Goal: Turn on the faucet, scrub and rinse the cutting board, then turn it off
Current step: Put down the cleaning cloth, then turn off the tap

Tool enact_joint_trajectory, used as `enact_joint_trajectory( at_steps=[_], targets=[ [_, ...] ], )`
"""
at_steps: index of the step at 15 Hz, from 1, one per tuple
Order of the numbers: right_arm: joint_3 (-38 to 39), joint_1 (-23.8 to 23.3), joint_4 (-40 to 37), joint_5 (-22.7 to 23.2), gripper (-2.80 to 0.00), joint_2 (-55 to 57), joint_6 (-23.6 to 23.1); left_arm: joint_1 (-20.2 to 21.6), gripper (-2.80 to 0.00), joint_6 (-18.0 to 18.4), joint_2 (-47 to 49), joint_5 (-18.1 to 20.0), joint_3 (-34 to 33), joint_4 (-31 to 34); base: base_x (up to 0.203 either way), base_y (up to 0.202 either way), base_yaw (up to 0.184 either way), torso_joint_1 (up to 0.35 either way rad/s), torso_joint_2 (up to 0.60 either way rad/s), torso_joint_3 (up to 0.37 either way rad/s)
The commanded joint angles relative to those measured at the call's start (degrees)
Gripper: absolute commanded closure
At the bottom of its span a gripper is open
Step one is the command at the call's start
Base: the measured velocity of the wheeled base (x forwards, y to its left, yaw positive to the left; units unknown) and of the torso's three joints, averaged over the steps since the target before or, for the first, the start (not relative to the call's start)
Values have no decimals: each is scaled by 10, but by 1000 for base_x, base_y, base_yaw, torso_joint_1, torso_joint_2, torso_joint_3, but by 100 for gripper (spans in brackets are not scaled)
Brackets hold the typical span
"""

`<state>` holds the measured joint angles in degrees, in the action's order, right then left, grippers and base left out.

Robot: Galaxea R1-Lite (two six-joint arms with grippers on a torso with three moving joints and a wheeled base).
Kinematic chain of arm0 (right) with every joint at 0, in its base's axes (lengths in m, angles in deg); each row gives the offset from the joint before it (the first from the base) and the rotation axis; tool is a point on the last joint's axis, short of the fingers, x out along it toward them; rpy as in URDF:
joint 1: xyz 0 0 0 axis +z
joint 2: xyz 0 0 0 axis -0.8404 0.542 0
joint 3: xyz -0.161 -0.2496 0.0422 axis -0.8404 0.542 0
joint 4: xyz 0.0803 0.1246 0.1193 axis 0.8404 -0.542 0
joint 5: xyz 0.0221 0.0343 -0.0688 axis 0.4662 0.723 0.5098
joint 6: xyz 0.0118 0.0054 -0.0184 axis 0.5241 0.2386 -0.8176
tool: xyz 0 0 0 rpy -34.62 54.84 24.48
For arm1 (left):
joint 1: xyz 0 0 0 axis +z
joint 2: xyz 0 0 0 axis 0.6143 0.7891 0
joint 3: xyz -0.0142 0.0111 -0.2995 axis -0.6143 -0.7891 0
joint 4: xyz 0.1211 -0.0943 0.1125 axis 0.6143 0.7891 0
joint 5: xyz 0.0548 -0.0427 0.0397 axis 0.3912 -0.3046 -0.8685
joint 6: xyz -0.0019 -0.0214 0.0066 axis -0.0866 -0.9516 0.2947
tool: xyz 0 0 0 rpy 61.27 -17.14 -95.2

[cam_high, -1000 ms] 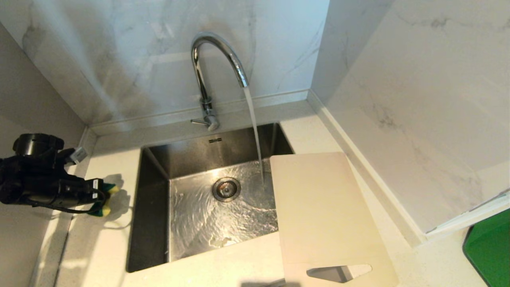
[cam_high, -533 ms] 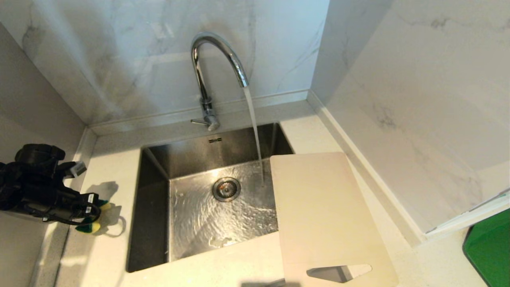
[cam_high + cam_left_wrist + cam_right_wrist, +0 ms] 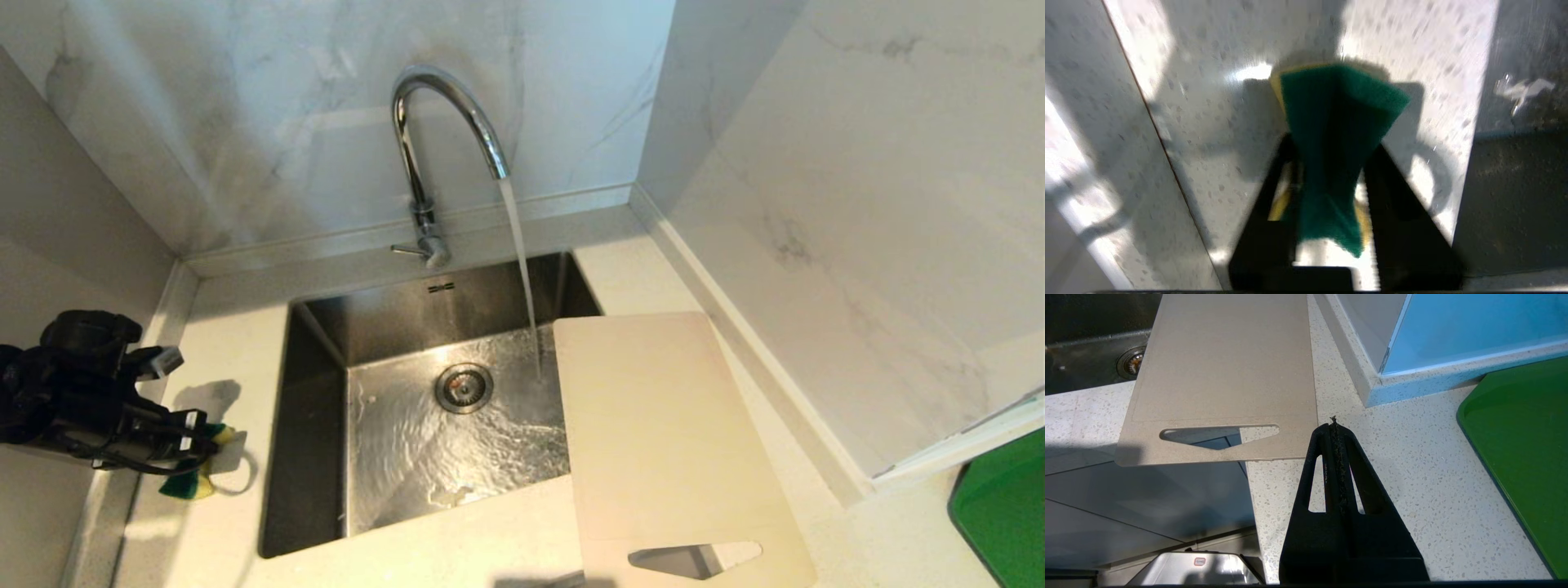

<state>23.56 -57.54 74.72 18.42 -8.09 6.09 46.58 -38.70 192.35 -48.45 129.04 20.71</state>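
Note:
The chrome faucet (image 3: 441, 106) is running, and its stream falls into the sink just left of the cutting board (image 3: 661, 433). The cream cutting board lies on the counter at the right, with one corner over the sink and its slot handle at the near edge (image 3: 1224, 363). My left gripper (image 3: 204, 445) is low over the counter left of the sink. A green-and-yellow sponge (image 3: 1339, 98) sits between its parted fingers (image 3: 1333, 143), with a thin gap on one side. In the head view the sponge (image 3: 186, 483) rests on the counter. My right gripper (image 3: 1334, 424) is shut and empty by the board's handle end.
The steel sink (image 3: 310, 457) has a drain (image 3: 464, 386) and rippling water on its floor. The faucet's small lever (image 3: 406, 249) points left. Marble walls close in behind and on both sides. A green tray (image 3: 1004, 514) lies at the far right.
My left gripper has come down to the counter with the sponge, and its fingers have parted. The water keeps running. The right arm has not moved.

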Motion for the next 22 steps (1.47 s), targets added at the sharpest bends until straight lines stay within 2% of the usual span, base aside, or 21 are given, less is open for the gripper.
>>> enact_joint_trajectory(
  at_steps=[1,4,6,7,10,11,12,13,15,17,19,22],
  targets=[
    [0,0,0,0,0,0,0,-1,-280,5,-10,-2,-4,-29,0,0,0,0,0,0],
    [0,0,0,1,0,0,0,2,-280,7,-42,0,-5,-36,0,0,0,0,0,0],
    [0,0,0,1,0,0,0,2,-280,1,-74,24,-1,-38,0,0,0,0,0,0],
    [0,0,0,1,0,0,0,-1,-280,-10,-91,38,8,-37,0,0,0,0,0,0],
    [0,0,0,1,0,0,0,-40,-280,-53,-130,46,43,-17,0,0,0,0,0,0],
    [0,0,0,1,0,0,0,-59,0,-65,-139,48,56,-1,0,0,0,0,0,0],
    [0,0,0,1,0,0,0,-81,0,-86,-144,52,68,8,0,0,0,0,0,0],
    [0,0,0,1,0,0,0,-101,0,-125,-146,68,85,15,0,0,0,0,0,0],
    [0,0,0,1,0,0,0,-129,0,-222,-145,134,149,70,0,0,0,0,0,0],
    [0,0,0,1,0,0,0,-139,0,-314,-125,216,230,139,0,0,0,0,0,0],
    [0,0,0,1,0,0,0,-161,0,-396,-87,269,286,173,0,0,0,0,0,0],
    [0,0,0,1,0,0,0,-204,0,-454,-52,298,313,169,0,0,0,0,0,0]
  ],
)
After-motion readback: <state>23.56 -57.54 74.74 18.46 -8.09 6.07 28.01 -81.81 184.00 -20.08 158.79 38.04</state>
